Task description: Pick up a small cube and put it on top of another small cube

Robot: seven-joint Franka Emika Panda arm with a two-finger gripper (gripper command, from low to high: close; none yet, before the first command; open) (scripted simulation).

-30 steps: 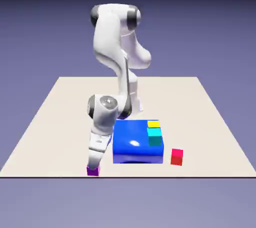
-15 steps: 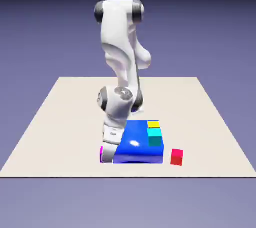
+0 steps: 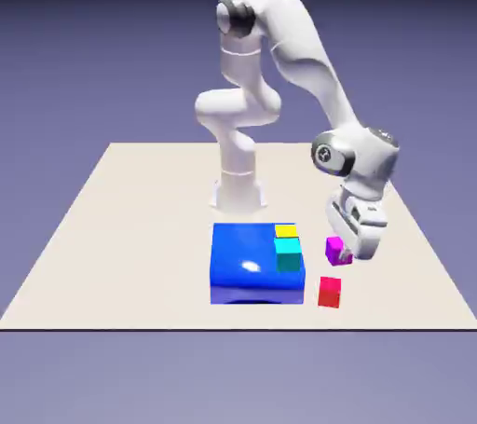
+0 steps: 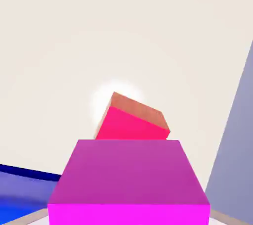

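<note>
The small magenta cube [image 3: 335, 250] hangs in the air, with my gripper [image 3: 341, 253] shut on it. It is a little above the red cube [image 3: 329, 291], which rests on the table just right of the big blue block. In the hand view the magenta cube [image 4: 129, 179] fills the bottom middle and hides my fingertips. Past it lies the red cube [image 4: 129, 121], tilted in the picture, on the pale table.
The big blue block [image 3: 250, 264] sits left of the red cube, with a yellow cube [image 3: 286, 230] and a teal cube [image 3: 289, 253] at its right side. A corner of the blue block [image 4: 22, 189] shows in the hand view. The table edge [image 3: 233, 328] runs close below the red cube.
My gripper closed on the magenta cube near the table's front edge, lifted it, and carried it across the blue block to the exterior view's right, above the red cube.
</note>
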